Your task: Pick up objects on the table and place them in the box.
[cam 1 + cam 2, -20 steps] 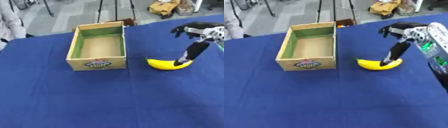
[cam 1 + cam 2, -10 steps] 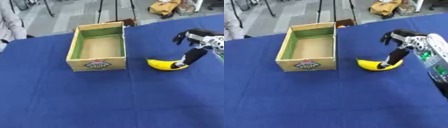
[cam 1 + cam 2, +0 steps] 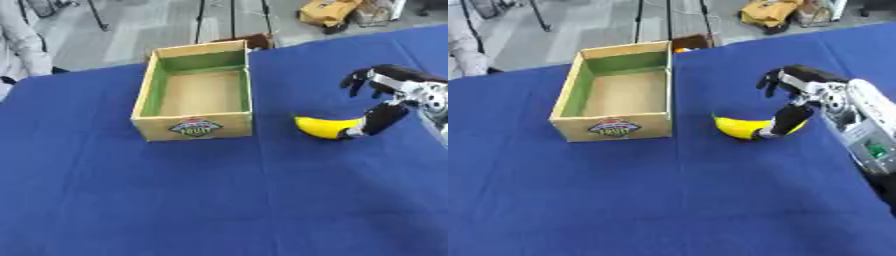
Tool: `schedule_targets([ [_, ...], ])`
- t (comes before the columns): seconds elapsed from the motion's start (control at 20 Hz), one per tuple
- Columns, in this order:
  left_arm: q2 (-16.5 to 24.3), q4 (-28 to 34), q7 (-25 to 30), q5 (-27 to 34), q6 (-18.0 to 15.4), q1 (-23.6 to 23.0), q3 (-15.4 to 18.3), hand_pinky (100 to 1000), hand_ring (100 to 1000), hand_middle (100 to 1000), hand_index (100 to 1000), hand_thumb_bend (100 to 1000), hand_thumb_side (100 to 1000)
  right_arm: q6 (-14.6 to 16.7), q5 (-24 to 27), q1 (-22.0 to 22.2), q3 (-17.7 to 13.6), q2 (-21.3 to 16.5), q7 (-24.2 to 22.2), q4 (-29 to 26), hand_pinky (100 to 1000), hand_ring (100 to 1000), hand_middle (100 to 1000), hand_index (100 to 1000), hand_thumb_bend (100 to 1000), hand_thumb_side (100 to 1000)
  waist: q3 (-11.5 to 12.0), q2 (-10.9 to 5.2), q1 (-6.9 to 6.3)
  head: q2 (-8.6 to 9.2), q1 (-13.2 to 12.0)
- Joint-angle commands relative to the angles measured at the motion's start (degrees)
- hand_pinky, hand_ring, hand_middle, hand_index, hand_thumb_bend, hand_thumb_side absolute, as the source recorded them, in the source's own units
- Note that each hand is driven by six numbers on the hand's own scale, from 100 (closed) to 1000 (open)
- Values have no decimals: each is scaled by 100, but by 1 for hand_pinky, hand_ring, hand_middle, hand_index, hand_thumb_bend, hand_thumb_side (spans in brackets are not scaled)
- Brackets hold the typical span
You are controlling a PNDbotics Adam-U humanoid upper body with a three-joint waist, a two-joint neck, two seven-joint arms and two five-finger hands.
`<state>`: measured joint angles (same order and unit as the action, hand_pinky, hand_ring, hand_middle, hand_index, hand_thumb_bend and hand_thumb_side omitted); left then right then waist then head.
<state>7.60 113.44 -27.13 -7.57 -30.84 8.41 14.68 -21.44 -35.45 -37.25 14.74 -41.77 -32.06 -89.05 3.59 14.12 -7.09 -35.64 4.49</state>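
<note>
Banana (image 3: 325, 127), smooth yellow curve, lies on blue cloth-covered worktop (image 3: 219, 200) just right of open wooden box (image 3: 194, 94) with green inner walls, right hand (image 3: 796, 95) black and silver, thumb touching banana's right end, fingers curled above, not grasping.

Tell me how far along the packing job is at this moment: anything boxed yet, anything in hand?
Done: nothing shows inside the box; its bare floor is visible. In hand: the right hand is down at the banana, thumb against its right end and fingers curled above it, but the fruit lies on the blue table, not lifted. Left: grasp it, carry it left, and drop it in the box. The left hand is out of view.
</note>
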Motion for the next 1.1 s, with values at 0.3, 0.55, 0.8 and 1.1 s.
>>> schedule_targets([
  [0.3, 60, 115, 44, 24, 5, 47, 0, 322, 638, 667, 742, 100, 881, -5, 266, -39, 50, -16, 344, 81, 707, 975, 639, 804, 662, 170, 23, -71, 2, 73, 33],
  [0.55, 47, 115, 60, 28, 10, 42, -3, 319, 638, 667, 742, 100, 879, -13, 370, -70, 128, 39, 502, 298, 718, 981, 668, 786, 656, 184, 32, -64, -10, 86, 50],
  [0.8, 29, 115, 72, 28, 15, 37, -5, 316, 637, 667, 742, 100, 876, 26, 483, -74, 168, 62, 550, 489, 725, 993, 664, 771, 631, 199, 39, -48, -24, 84, 59],
  [1.1, 10, 115, 83, 33, 13, 33, -8, 314, 637, 666, 741, 100, 873, 108, 588, -58, 220, 98, 589, 644, 721, 990, 649, 766, 619, 169, 44, -35, -42, 90, 73],
])
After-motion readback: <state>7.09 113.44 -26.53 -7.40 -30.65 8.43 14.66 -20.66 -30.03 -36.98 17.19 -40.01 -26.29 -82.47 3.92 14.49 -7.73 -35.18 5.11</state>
